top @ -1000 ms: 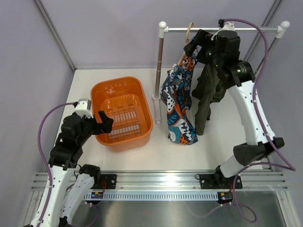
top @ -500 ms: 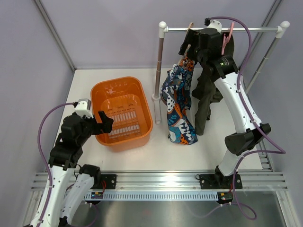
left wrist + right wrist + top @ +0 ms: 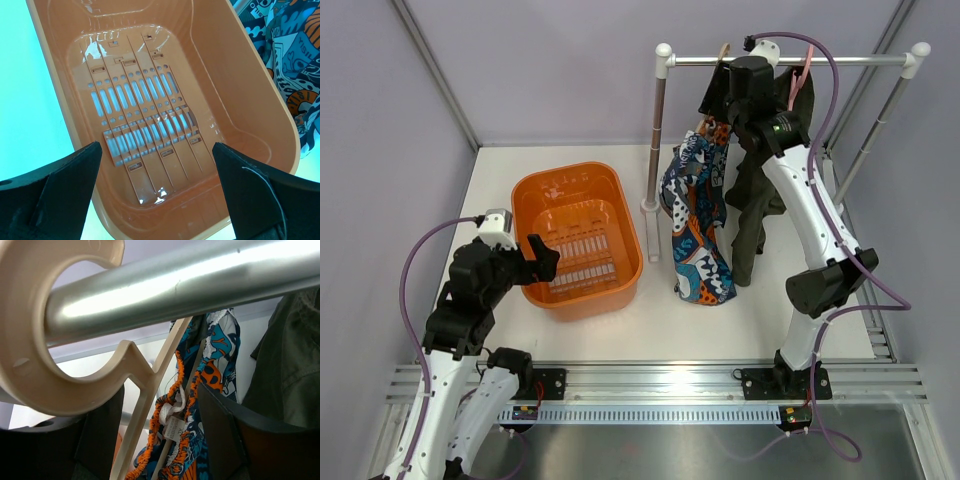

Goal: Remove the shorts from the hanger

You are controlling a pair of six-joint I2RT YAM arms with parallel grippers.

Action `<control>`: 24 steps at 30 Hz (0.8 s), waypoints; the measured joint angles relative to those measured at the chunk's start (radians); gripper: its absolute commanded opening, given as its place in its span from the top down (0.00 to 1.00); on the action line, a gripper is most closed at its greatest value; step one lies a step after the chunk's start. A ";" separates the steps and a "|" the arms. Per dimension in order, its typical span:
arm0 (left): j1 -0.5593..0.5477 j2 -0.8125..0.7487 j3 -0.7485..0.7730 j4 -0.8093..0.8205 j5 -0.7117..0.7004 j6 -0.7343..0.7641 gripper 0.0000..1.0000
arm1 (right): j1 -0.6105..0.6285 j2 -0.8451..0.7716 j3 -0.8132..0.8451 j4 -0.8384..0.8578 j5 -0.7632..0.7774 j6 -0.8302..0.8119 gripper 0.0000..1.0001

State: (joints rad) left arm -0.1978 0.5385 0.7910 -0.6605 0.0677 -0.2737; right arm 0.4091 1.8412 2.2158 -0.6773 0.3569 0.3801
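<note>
From above, the shorts (image 3: 698, 225) hang from a cream hanger (image 3: 723, 50) hooked over the rail (image 3: 860, 61) at the back of the table (image 3: 760, 310), just left of a dark green garment (image 3: 755, 200) on a pink hanger (image 3: 800, 75). The right gripper (image 3: 713, 100) is raised to the rail by the cream hook, but this view is too far off to show how its jaws stand. The right wrist view does show it: the hook curls round the shiny rail, the hanger's neck runs down between the two dark fingers (image 3: 95, 440), and they stand wide apart with the neck not clamped. That close view also shows an orange elastic waistband, a white drawstring and a small sewn-in label bunched by the hanger's arm, none of which can be read from above. The left wrist view looks into the orange basket (image 3: 240, 85), its slotted floor bare, with the left gripper (image 3: 155, 146) spread wide over it and holding nothing; a corner of the shorts shows past the basket's far rim. The fabric is a busy print of blue, teal, orange, black and white. From above it falls long and narrow, its lower end near the table, right of the rack's post.
</note>
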 measured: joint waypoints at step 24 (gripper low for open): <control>0.000 0.000 0.000 0.000 0.000 0.000 0.01 | 0.003 0.008 -0.019 0.032 0.064 -0.040 1.00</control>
State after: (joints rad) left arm -0.1978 0.5385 0.7910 -0.6605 0.0681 -0.2737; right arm 0.4126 1.8488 2.1963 -0.6456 0.4213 0.3405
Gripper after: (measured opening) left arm 0.988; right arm 0.111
